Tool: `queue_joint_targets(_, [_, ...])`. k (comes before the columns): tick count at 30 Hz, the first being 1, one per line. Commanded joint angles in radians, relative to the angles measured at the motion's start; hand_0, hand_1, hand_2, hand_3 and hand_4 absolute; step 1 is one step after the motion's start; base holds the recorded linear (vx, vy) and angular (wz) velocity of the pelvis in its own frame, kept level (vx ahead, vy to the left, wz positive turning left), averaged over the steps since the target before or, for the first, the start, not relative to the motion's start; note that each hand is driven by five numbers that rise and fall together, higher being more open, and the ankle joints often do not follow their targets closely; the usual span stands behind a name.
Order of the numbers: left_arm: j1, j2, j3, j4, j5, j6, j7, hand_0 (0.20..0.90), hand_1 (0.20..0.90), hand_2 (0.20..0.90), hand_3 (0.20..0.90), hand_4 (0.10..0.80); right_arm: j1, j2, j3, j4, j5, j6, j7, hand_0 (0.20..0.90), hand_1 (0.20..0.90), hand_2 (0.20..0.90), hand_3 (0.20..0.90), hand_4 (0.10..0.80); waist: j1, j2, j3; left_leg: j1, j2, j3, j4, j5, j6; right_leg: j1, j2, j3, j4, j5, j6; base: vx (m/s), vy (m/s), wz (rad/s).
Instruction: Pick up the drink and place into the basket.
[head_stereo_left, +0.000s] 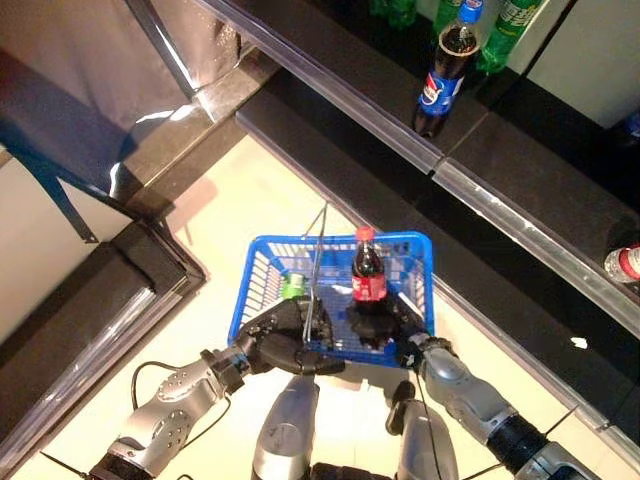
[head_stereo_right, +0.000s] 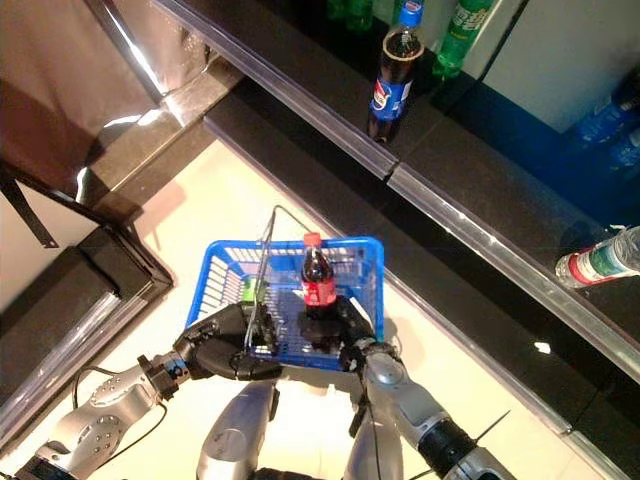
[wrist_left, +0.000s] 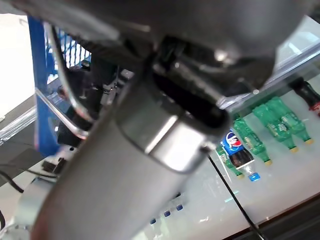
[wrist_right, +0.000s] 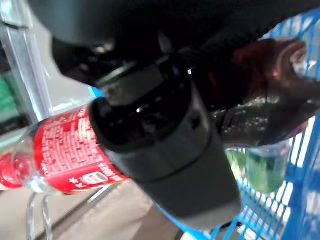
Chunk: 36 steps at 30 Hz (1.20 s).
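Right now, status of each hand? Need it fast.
Left hand: shut on the blue basket, gripping its near rim by the wire handle.
Right hand: shut on the red-label cola bottle, held upright over the basket.

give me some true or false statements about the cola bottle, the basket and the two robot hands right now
1. The right robot hand is curled round the red-labelled cola bottle. True.
2. The cola bottle lies flat on the floor beside the basket. False: it stands upright over the inside of the blue basket, held in that hand.
3. The left robot hand grips the basket at its near rim, by the wire handle. True.
4. The basket holds nothing else. False: a green-topped drink sits inside it.
5. A blue-labelled cola bottle stands on the dark shelf beyond the basket. True.
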Motion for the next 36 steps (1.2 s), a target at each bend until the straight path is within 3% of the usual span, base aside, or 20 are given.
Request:
queue_joint_targets(1, [-0.051, -0.091, 0.056, -0.344, -0.149, -0.163, -0.222, 0.300, 0.300, 0.300, 0.200, 0.100, -0.056, 0.071, -0.037, -0.068, -0.010, -0.205, 0.047, 0.300, 0.300, 0.300, 0.200, 0.100, -0.009, 0.017, -0.104, -0.013, -0.062, 0.031, 0.157, -0.117, 0.080, 0.019, 0.072, -0.033, -0.037, 0.072, -0.119, 0.000, 0.000, 0.00])
queue_joint_targets(10, [-0.076, -0.103, 0.063, -0.351, -0.173, -0.112, -0.275, 0.300, 0.300, 0.300, 0.200, 0.100, -0.137, 0.105, -0.072, 0.218, -0.045, -0.182, 0.020, 0.300, 0.300, 0.300, 0.200, 0.100, 0.019, 0.032, -0.109, -0.020, -0.065, 0.018, 0.171, -0.107, 0.073, 0.018, 0.065, -0.052, -0.018, 0.064, -0.131, 0.017, -0.003, 0.01])
queue_joint_targets(16, [-0.103, -0.116, 0.054, -0.355, -0.181, -0.078, -0.309, 0.300, 0.300, 0.300, 0.200, 0.100, -0.178, 0.104, -0.055, 0.431, -0.151, -0.086, 0.039, 0.300, 0.300, 0.300, 0.200, 0.100, 0.039, 0.033, -0.119, -0.019, -0.063, 0.008, 0.169, -0.100, 0.067, 0.022, 0.067, -0.064, -0.014, 0.062, -0.133, 0.025, -0.011, 0.03])
queue_joint_targets(24, [-0.118, -0.116, 0.038, -0.363, -0.164, -0.061, -0.315, 0.300, 0.300, 0.300, 0.200, 0.100, -0.177, 0.105, 0.017, 0.615, -0.428, -0.027, 0.063, 0.300, 0.300, 0.300, 0.200, 0.100, 0.057, 0.035, -0.119, -0.026, -0.068, -0.002, 0.170, -0.103, 0.070, 0.016, 0.068, -0.072, -0.004, 0.058, -0.134, 0.009, -0.017, 0.06])
queue_joint_targets(31, [-0.106, -0.118, 0.031, -0.370, -0.161, -0.077, -0.323, 0.300, 0.300, 0.300, 0.200, 0.100, -0.188, 0.086, 0.082, 0.658, -0.737, 0.008, -0.044, 0.300, 0.300, 0.300, 0.200, 0.100, 0.058, 0.040, -0.114, -0.033, -0.068, 0.001, 0.169, -0.101, 0.068, 0.005, 0.068, -0.069, 0.004, 0.055, -0.131, -0.002, -0.003, 0.02])
queue_joint_targets(36, [-0.104, -0.127, 0.021, -0.384, -0.150, -0.093, -0.309, 0.300, 0.300, 0.300, 0.200, 0.100, -0.167, 0.081, 0.094, 0.771, -0.847, 0.112, -0.115, 0.300, 0.300, 0.300, 0.200, 0.100, 0.057, 0.052, -0.103, -0.043, -0.068, 0.007, 0.168, -0.103, 0.073, -0.007, 0.066, -0.068, 0.011, 0.053, -0.128, -0.007, 0.001, 0.00])
